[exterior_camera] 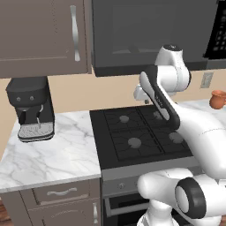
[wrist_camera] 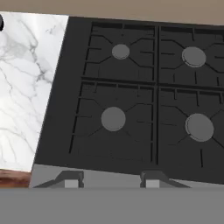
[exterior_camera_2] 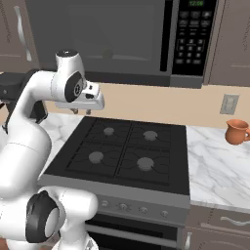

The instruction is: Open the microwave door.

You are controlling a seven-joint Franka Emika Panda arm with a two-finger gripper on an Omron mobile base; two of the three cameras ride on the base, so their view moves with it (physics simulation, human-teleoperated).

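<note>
**Gripper above the stove top, microwave door shut overhead**

The gripper (exterior_camera_2: 80, 111) hangs pointing down over the near edge of the stove top (exterior_camera_2: 122, 151), left of its middle, well above the burners. In the hand view its two fingertips (wrist_camera: 70, 179) stand apart with nothing between them, and past them lie the four burner grates and a strip of marble counter (wrist_camera: 26, 87) to the left.

The stove top is black, flat and bare, with a grey control strip along its near edge. White marble counter runs on both sides of it: on the left a black coffee machine (exterior_camera: 31, 108) stands near the wall; on the right a small terracotta mug (exterior_camera_2: 238, 131) sits well apart from the stove, below a wall outlet (exterior_camera_2: 228, 104).

Above the stove hangs the microwave (exterior_camera_2: 127, 39). The microwave door (exterior_camera_2: 97, 34) is closed, flush with the black button panel (exterior_camera_2: 191, 36) at its right edge. A brown cabinet (exterior_camera: 42, 35) with a silver handle adjoins it on the left.

Between the gripper and the microwave's underside there is open space against the beige wall.
</note>
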